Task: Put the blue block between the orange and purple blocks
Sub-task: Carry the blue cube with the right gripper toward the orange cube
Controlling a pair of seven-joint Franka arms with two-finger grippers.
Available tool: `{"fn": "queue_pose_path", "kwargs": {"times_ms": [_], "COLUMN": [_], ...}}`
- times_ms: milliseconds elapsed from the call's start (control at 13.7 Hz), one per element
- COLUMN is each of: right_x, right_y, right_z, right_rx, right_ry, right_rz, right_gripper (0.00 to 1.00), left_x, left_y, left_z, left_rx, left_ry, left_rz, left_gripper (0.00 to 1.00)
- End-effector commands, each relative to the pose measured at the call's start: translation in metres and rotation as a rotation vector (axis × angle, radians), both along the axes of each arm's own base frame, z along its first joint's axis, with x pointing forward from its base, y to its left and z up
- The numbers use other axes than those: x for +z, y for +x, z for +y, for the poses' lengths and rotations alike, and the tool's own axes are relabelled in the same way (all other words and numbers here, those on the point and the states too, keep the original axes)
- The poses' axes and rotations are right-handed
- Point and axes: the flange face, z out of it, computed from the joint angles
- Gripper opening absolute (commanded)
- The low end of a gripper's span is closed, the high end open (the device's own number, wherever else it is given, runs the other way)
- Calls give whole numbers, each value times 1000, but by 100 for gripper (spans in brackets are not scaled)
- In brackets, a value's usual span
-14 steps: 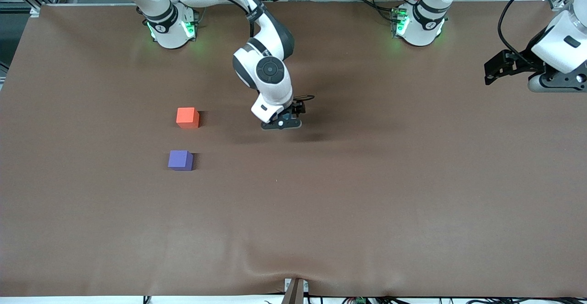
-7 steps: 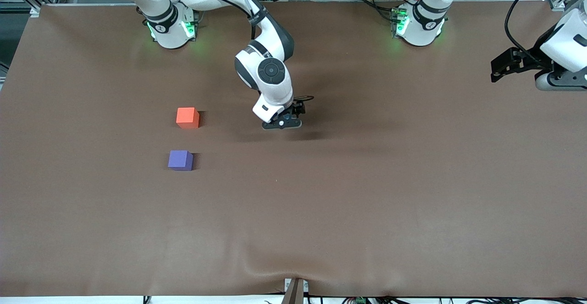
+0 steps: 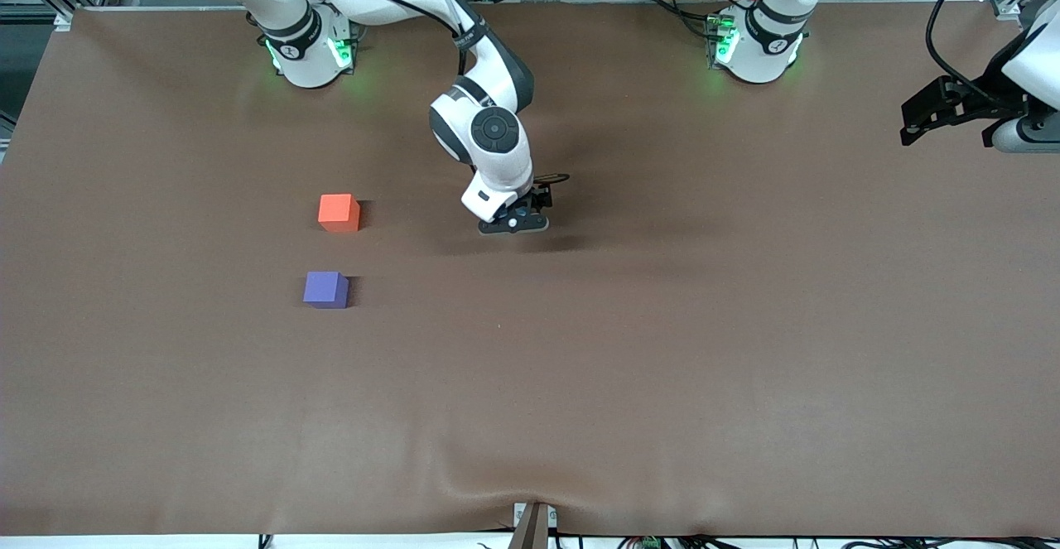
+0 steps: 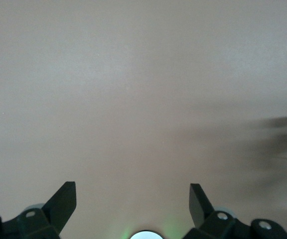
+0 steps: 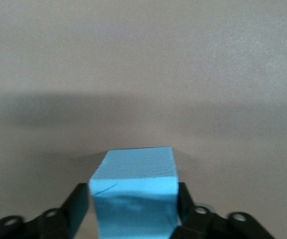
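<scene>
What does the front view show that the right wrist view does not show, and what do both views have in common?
Only the front view shows the orange block, the purple block nearer the camera, and the left gripper, open, waiting over the left arm's end of the table.

Only the right wrist view shows the blue block, sitting between the fingers, which are still closing on it.

Both show the right gripper low at mid-table and the brown table surface.

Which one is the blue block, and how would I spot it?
Start at the brown table and follow the right arm down to the right gripper near the middle. Between its fingers sits the small sky-blue matte cube; the orange-red cube and violet-purple cube sit apart.
</scene>
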Motion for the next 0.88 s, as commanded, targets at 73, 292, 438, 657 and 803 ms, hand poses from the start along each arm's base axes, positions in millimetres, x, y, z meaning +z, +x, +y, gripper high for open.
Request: {"fn": "queue_pose_path", "kwargs": {"times_ms": [73, 292, 438, 657, 803], "right_x": [40, 99, 128, 127, 122], "right_y": [28, 79, 110, 123, 116], "right_z": [-24, -102, -165, -252, -278], "right_rx": [-41, -42, -46, -100, -103], "right_ry": [-45, -60, -47, -44, -77], "right_rz": [40, 108, 126, 151, 132], "right_gripper": [0, 0, 0, 0, 0], "left_x": [5, 4, 4, 4, 4], "left_y": [0, 0, 0, 0, 0], "left_z": [1, 1, 1, 1, 1], "left_rx": [-11, -11, -10, -10, -10], "left_ry": [-20, -20, -18, -18, -18], "left_rz": [7, 9, 9, 9, 9], "left_gripper": [100, 100, 100, 100, 100]}}
